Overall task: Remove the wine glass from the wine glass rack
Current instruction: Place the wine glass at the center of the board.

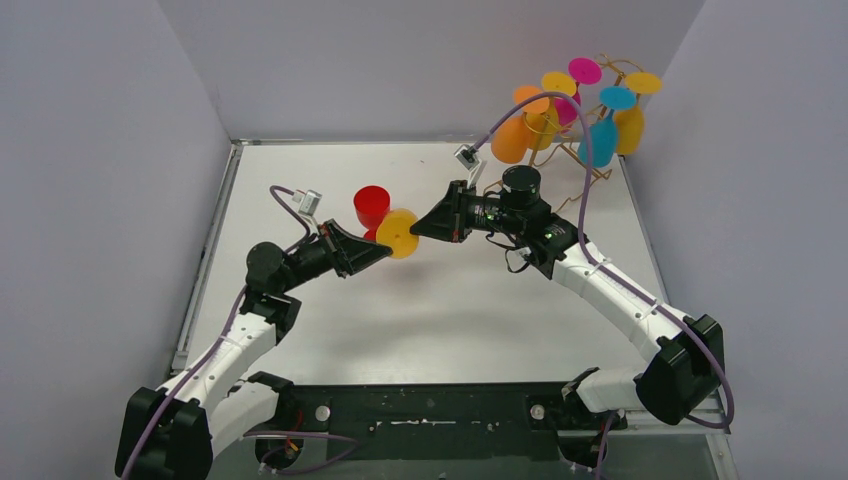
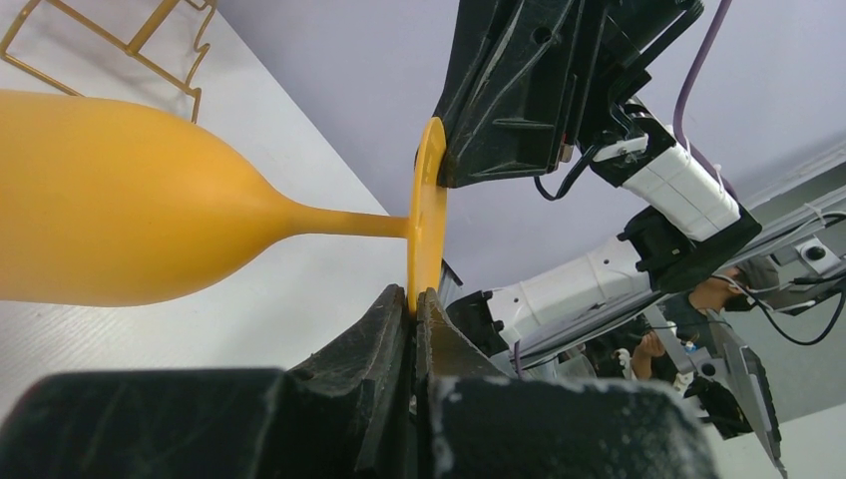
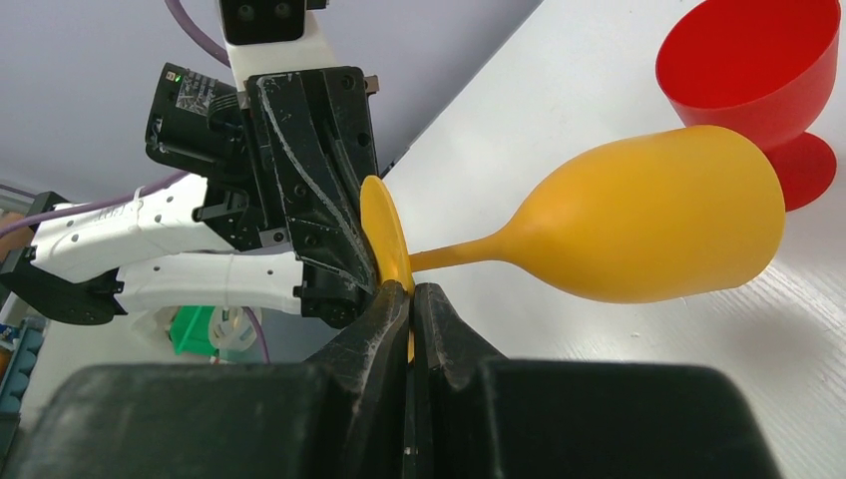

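Note:
A yellow wine glass [image 1: 398, 233] is held in the air over the middle of the table, away from the rack. Both grippers pinch its round foot from opposite edges. My left gripper [image 1: 385, 250] is shut on the foot's rim [image 2: 427, 215] from the left, with its fingertips [image 2: 397, 304] closed on it. My right gripper [image 1: 415, 228] is shut on the same foot [image 3: 384, 235] from the right. The stem and bowl [image 3: 648, 215] point straight down. The gold wire wine glass rack [image 1: 592, 160] stands at the back right, and part of it shows in the left wrist view [image 2: 130, 40].
Several coloured glasses, orange [image 1: 510, 140], blue [image 1: 603, 140], pink [image 1: 583, 72] and yellow [image 1: 630, 128], hang upside down on the rack. A red glass [image 1: 371, 207] stands upright on the table just behind the held glass, close under its bowl [image 3: 748, 70]. Grey walls enclose the table on three sides.

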Controlling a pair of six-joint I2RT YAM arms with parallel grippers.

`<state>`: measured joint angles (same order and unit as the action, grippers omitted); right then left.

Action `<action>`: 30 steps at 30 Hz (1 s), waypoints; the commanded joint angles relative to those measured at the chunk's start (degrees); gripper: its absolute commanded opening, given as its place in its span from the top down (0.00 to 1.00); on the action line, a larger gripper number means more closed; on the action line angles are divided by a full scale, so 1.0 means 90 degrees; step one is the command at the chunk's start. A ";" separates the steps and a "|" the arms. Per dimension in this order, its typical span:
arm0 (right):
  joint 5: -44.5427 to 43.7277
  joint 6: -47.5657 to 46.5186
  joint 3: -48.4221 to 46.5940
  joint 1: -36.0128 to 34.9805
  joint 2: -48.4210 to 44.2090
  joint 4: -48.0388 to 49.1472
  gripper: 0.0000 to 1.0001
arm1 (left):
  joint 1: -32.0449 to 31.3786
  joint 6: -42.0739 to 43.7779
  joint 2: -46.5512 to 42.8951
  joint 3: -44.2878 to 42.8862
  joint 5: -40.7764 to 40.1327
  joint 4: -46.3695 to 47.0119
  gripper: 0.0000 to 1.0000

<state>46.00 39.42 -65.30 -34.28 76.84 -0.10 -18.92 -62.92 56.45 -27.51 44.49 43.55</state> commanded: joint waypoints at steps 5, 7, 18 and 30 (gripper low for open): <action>0.0044 -0.0142 -0.0273 -0.0136 0.0018 0.0099 0.90 | -0.0198 0.0145 -0.0061 -0.0108 0.0220 0.0603 1.00; 0.0045 -0.0163 -0.0289 -0.0131 0.0008 0.0076 0.85 | -0.0210 0.0129 -0.0044 -0.0131 0.0262 0.0692 1.00; 0.0210 -0.0521 -0.0407 -0.0155 -0.0027 -0.0287 1.00 | -0.0261 -0.0060 0.0080 -0.0217 0.0411 0.1108 1.00; 0.0030 -0.0479 -0.0181 -0.0246 -0.0226 -0.0044 1.00 | -0.0492 0.0188 0.0026 -0.0395 0.0506 0.0702 0.60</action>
<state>48.25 35.97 -66.76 -35.81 76.82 -3.90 -22.22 -62.89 56.99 -27.77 47.59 47.81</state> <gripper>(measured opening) 0.042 0.401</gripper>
